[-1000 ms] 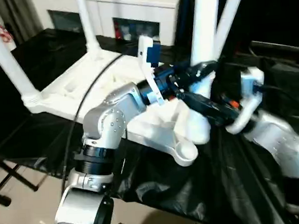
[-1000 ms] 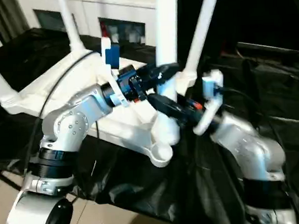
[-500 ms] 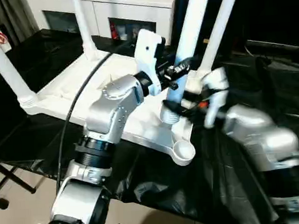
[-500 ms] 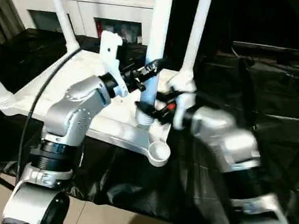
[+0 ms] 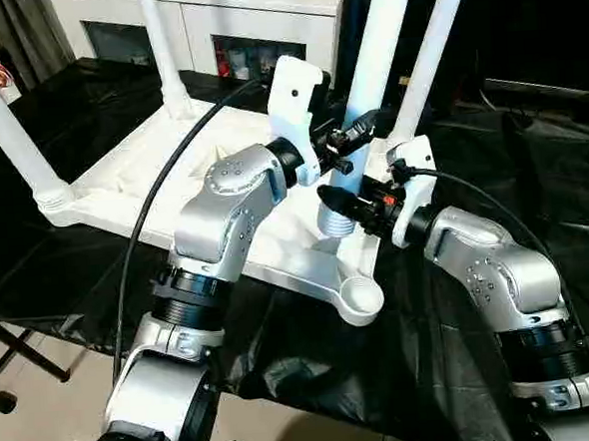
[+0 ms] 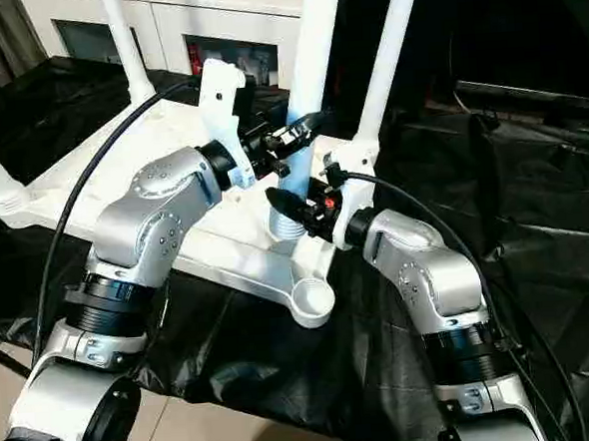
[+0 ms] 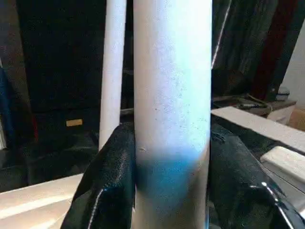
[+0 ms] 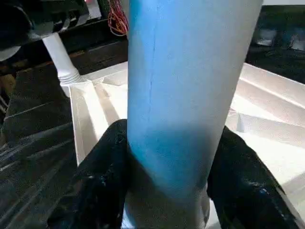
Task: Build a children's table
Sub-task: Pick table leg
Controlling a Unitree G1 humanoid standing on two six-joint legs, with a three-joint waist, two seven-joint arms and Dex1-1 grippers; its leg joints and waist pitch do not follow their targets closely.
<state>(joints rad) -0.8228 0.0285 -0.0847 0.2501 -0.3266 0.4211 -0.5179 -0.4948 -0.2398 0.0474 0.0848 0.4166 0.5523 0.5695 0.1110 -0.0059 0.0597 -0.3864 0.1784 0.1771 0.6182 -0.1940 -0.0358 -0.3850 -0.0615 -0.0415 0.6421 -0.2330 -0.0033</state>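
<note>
The children's table lies upside down, its white top [image 5: 142, 180] on a black-covered surface. Three legs stand in corner sockets: one at the left [image 5: 4, 123], one at the back [image 5: 165, 58] and one at the right back [image 5: 429, 52]. A fourth leg [image 5: 379, 55] stands nearly upright. Its ribbed lower end [image 5: 335, 223] is just behind the empty near corner socket [image 5: 362, 298]. My left gripper [image 5: 359, 135] is shut on this leg partway up, with a finger [image 7: 109, 181] on each side. My right gripper [image 5: 345, 202] is shut on it near the bottom, its fingers [image 8: 102, 186] pressing the tube [image 8: 186, 95].
A white cabinet [image 5: 213, 26] with glass doors stands behind the table. Crinkled black sheeting [image 5: 464, 370] hangs over the front edge. Dark stand legs [image 5: 13, 368] rest on the tiled floor at the lower left. My left arm's black cable [image 5: 144, 220] arcs over the table top.
My right arm swung in and its gripper narrowed around the leg's lower end. The leg now leans more, with its end farther back from the corner. The head camera barely shifted.
</note>
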